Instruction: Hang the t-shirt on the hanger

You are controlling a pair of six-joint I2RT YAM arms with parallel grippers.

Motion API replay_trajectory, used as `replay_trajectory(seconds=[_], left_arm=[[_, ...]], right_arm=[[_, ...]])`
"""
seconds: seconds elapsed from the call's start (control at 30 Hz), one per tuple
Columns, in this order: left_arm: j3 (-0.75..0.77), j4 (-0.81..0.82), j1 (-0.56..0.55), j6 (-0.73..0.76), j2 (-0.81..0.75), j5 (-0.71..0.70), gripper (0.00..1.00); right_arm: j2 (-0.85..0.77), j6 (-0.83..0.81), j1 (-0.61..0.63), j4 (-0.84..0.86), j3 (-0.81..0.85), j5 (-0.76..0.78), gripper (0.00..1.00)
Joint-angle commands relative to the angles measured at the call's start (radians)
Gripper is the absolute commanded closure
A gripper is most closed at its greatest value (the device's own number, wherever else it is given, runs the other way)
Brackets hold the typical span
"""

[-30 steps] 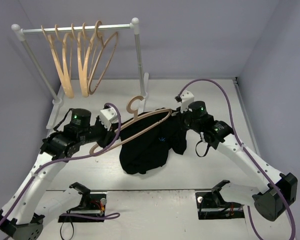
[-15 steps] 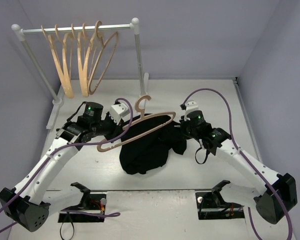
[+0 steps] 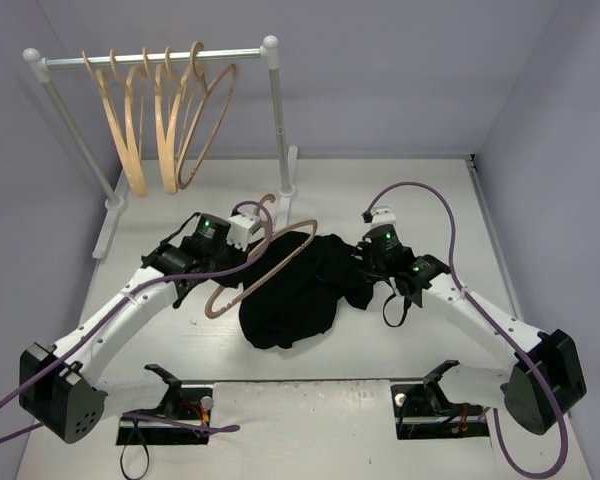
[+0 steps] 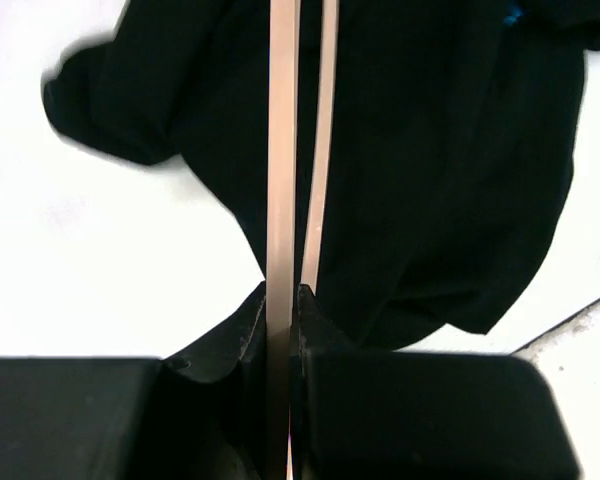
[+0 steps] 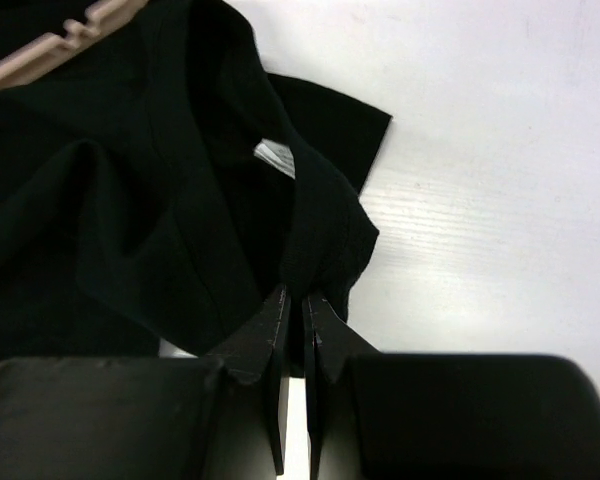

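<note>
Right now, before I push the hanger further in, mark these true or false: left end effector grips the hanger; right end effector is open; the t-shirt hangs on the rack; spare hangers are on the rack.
1. The left end effector grips the hanger. True.
2. The right end effector is open. False: it is shut on a fold of the t-shirt near the collar.
3. The t-shirt hangs on the rack. False: it lies bunched on the table, with the held hanger angled over it.
4. Spare hangers are on the rack. True: several pale wooden ones hang from the rail.
</note>
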Motion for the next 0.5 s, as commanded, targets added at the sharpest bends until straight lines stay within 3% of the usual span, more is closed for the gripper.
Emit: replay_trajectory(seconds=[0.0, 0.23, 0.47], left_arm=[[-0.088, -0.037, -0.005, -0.232, -0.174, -0.130, 1.00], [-0.183, -0.125, -0.007, -0.412, -0.405, -0.140, 1.00], [-0.110, -0.127, -0.010, -0.291, -0.547, -0.087, 1.00]], right_arm=[[0.095, -0.049, -0.019, 0.049, 0.116, 0.063, 1.00], [0.303, -0.215, -0.064, 0.084, 0.351, 0.049, 1.00], [0.430, -0.396, -0.062, 0.112, 0.572, -0.207, 1.00]])
